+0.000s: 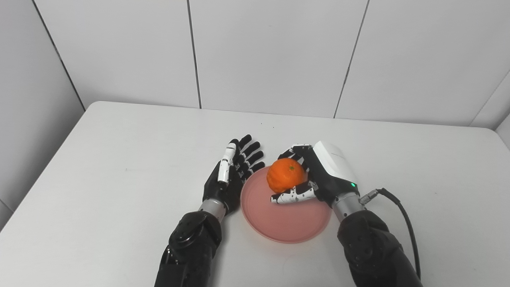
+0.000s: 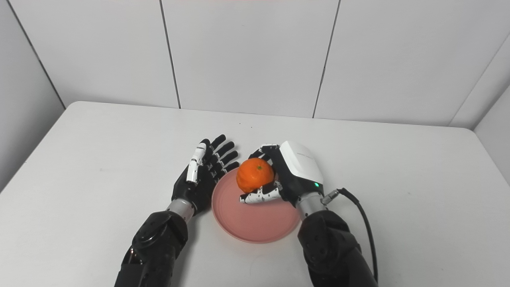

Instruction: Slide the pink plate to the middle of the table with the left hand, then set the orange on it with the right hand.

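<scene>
The white desk (image 1: 119, 179) fills most of the view, with grey wall panels (image 1: 271, 52) behind it. Left of the centre lies the left robot hand (image 1: 229, 175), its arm coming in from the bottom edge. This robot hand is open: the fingers are stretched out and a little apart, pointing away from the robot, and it holds nothing. Its inner side is just beside the left rim of the pink plate (image 1: 285, 223); I cannot tell if it really touches the rim.

The pink plate sits flat on the desk near the middle, between the two arms. Above the far part of the plate is the orange (image 1: 285, 174), with its small green stem mark facing up. The right robot hand (image 1: 318, 175) is closed around the orange: the fingers curl over its far side and the thumb (image 1: 293, 195) presses under its near side. It is not clear whether the orange rests on the plate or hangs just above it.

To the right, a black cable (image 1: 402, 215) goes from the right wrist down along the right arm
</scene>
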`<state>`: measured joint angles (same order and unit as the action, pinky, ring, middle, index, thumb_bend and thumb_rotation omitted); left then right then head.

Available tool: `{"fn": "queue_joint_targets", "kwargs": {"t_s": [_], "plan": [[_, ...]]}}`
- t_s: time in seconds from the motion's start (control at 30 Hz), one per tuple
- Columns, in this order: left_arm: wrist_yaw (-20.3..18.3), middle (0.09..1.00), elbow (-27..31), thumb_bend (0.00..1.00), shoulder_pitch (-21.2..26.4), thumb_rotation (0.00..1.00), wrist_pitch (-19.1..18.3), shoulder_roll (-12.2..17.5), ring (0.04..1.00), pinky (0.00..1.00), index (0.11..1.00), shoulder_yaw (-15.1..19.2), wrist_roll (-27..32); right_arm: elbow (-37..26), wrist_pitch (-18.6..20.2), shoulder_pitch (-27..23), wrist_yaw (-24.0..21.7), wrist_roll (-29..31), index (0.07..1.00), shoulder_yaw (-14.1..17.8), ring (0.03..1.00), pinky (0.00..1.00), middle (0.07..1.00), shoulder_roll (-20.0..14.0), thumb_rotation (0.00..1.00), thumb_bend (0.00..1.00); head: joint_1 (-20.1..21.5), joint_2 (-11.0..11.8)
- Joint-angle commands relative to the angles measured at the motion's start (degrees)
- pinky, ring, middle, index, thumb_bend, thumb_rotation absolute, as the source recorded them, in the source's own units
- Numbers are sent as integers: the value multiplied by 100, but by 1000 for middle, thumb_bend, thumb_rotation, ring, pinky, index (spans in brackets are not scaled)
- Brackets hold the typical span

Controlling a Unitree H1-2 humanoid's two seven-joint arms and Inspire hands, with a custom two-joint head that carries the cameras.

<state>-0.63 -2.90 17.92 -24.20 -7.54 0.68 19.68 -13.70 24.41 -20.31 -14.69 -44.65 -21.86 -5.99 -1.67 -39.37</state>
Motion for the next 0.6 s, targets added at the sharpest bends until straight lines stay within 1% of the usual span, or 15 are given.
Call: {"fn": "queue_joint_targets", "kwargs": {"t_s": [0.0,0.1,0.27,0.37,0.53,0.57], "plan": [[34,897,-20,365,24,1000,-184,-6,893,862,899,0,-76,-31,-290,-121,133,31,487,-16,332,239,440,35,131,518,23,-7],[9,898,-20,366,13,1000,-176,33,889,861,898,-7,-98,77,-386,-102,152,38,487,-92,333,242,441,12,129,517,39,-2],[-13,901,-6,363,14,1000,-192,51,888,861,900,22,-75,146,-403,-99,122,54,487,-120,345,256,447,0,130,517,65,-5],[-57,906,-17,366,22,1000,-198,92,895,872,905,32,-53,195,-325,-119,56,-53,487,-183,335,243,438,-36,133,518,137,22],[-130,912,-36,364,32,1000,-206,132,901,885,910,65,24,296,-299,-150,17,-172,487,-254,370,273,469,-48,134,518,183,44],[-147,914,-34,364,32,1000,-212,139,903,889,912,76,39,306,-292,-153,13,-190,487,-262,362,269,462,-44,134,518,186,38]]}}
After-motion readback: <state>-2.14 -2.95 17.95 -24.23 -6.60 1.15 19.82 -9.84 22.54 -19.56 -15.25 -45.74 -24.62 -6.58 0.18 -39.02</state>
